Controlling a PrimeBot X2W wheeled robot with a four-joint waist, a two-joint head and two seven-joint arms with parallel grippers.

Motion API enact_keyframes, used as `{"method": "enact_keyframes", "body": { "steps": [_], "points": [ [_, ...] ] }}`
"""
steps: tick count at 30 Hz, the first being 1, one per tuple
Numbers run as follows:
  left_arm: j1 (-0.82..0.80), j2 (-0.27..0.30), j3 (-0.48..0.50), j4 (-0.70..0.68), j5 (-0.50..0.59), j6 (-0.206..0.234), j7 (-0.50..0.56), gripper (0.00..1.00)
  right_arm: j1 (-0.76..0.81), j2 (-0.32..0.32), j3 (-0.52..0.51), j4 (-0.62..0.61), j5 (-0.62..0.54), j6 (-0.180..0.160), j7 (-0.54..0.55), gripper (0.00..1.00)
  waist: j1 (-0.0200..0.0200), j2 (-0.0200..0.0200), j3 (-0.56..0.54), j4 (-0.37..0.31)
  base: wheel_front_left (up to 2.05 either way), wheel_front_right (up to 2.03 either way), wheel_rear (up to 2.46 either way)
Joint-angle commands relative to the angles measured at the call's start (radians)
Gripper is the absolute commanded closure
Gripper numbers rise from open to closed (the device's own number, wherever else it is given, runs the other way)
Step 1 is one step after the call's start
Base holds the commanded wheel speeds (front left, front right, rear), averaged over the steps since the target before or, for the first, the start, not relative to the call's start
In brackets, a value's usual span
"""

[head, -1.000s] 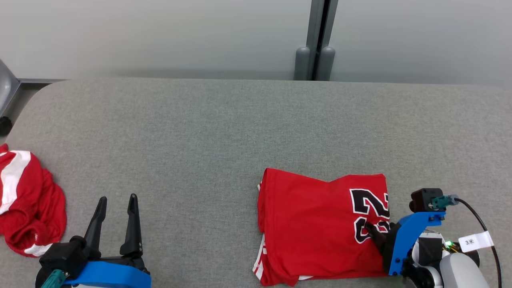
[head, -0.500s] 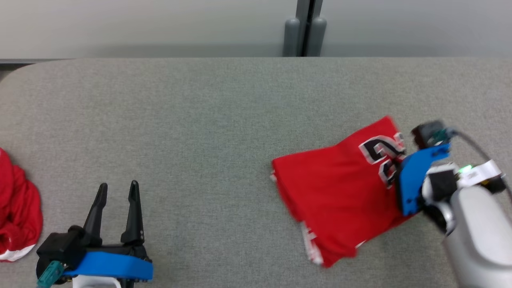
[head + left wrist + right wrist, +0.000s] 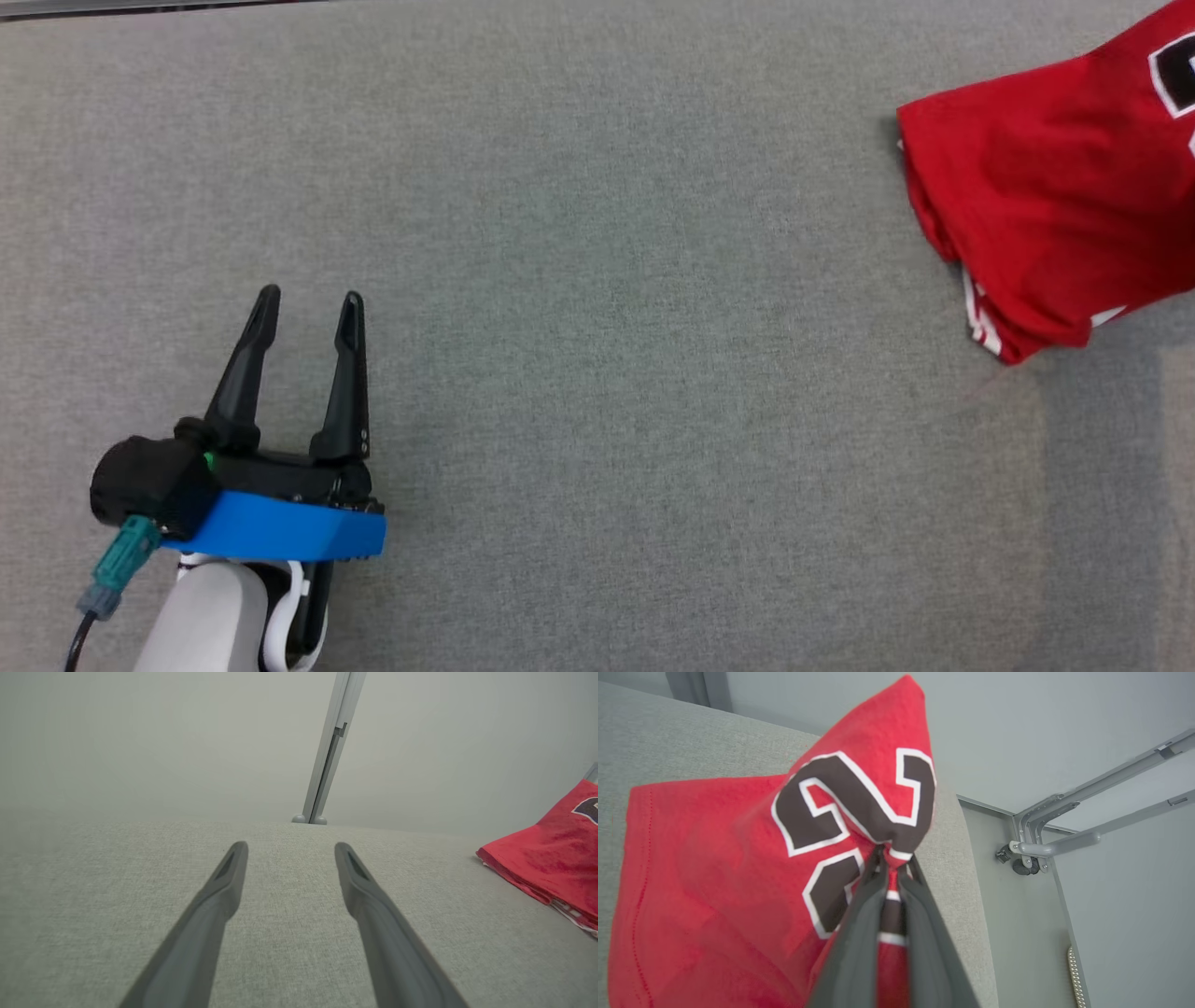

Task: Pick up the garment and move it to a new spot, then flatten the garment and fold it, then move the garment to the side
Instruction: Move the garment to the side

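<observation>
Red folded garment, upper right of the head view, now tilts with its numbered corner lifted off the grey table where it lay flat a second ago. Right gripper has clamped that corner: the sideways move looks begun. Left gripper waits spread, lower left.

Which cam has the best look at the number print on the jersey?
Right wrist view: the print sits near centre, large, with the right claw pinching the jersey just below it. Head view and left wrist view each catch a corner of it at the frame's right edge.
</observation>
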Motion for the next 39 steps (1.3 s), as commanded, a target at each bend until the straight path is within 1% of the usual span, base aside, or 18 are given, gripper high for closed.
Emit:
{"method": "enact_keyframes", "body": {
  "steps": [1, 4, 8, 9, 14, 19, 23, 24, 25, 27, 32, 36, 39],
  "points": [
    [-0.026, 0.011, -0.004, -0.008, 0.009, -0.003, -0.004, 0.0, -0.033, -0.017, -0.017, 0.012, -0.004, 0.0, -0.021, 1.0, -0.0002, -0.0002, 0.025, -0.004, 0.0, 0.0, 0.0],
    [-0.054, 0.022, -0.016, -0.015, 0.017, -0.005, -0.004, 0.0, -0.058, -0.034, -0.044, 0.036, -0.014, 0.0, -0.062, 1.0, -0.0002, -0.0002, 0.056, -0.019, 0.0, 0.0, 0.0],
    [-0.072, 0.034, -0.014, -0.018, 0.022, -0.007, -0.004, 0.0, -0.079, -0.042, -0.048, 0.056, -0.032, 0.0, -0.103, 1.0, -0.0002, -0.0002, 0.076, -0.032, 0.0, 0.0, 0.0],
    [-0.082, 0.037, -0.016, -0.021, 0.023, -0.008, -0.004, 0.0, -0.083, -0.038, -0.049, 0.061, -0.053, 0.0, -0.13, 1.0, -0.0002, -0.0002, 0.081, -0.04, 0.0, 0.0, 0.0],
    [-0.091, 0.039, -0.019, -0.023, 0.021, -0.009, -0.004, 0.0, -0.099, -0.042, -0.064, 0.084, -0.093, 0.0, -0.17, 1.0, -0.0002, -0.0002, 0.09, -0.042, 0.0, 0.0, 0.0],
    [-0.104, 0.038, -0.032, -0.029, 0.019, -0.011, -0.004, 0.0, -0.118, -0.055, -0.092, 0.134, -0.127, 0.0, -0.2, 1.0, -0.0002, -0.0002, 0.097, -0.031, 0.0, 0.0, 0.0],
    [-0.097, 0.04, -0.023, -0.032, 0.016, -0.012, -0.004, 0.0, -0.126, -0.062, -0.115, 0.161, -0.159, 0.0, -0.227, 1.0, -0.0002, -0.0002, 0.099, -0.024, 0.0, 0.0, 0.0],
    [-0.097, 0.038, -0.022, -0.031, 0.015, -0.012, -0.004, 0.0, -0.126, -0.062, -0.12, 0.166, -0.168, 0.0, -0.237, 0.79, -0.0002, -0.0002, 0.098, -0.02, 0.0, 0.0, 0.0],
    [-0.097, 0.036, -0.021, -0.031, 0.015, -0.012, -0.004, 0.0, -0.125, -0.059, -0.128, 0.171, -0.171, 0.0, -0.245, 0.0, -0.0002, -0.0002, 0.097, -0.018, 0.0, 0.0, 0.0],
    [-0.095, 0.031, -0.02, -0.032, 0.014, -0.012, -0.004, 0.0, -0.117, -0.048, -0.141, 0.167, -0.187, 0.0, -0.268, 0.0, -0.0002, -0.0002, 0.093, -0.013, 0.0, 0.0, 0.0],
    [-0.081, 0.025, -0.016, -0.027, 0.015, -0.013, -0.004, 0.0, -0.09, -0.029, -0.127, 0.152, -0.213, 0.0, -0.308, 0.0, -0.0002, -0.0002, 0.07, -0.005, 0.0, 0.0, 0.0],
    [-0.068, 0.016, -0.014, -0.019, 0.015, -0.013, -0.004, 0.0, -0.07, -0.011, -0.103, 0.139, -0.209, 0.0, -0.335, 0.0, -0.0002, -0.0002, 0.038, 0.002, 0.0, 0.0, 0.0],
    [-0.054, 0.009, -0.009, -0.01, 0.015, -0.013, -0.004, 0.0, -0.042, 0.012, -0.082, 0.126, -0.185, 0.0, -0.367, 0.0, -0.0002, -0.0002, 0.0, 0.009, 0.0, 0.0, 0.0]
  ]
}}
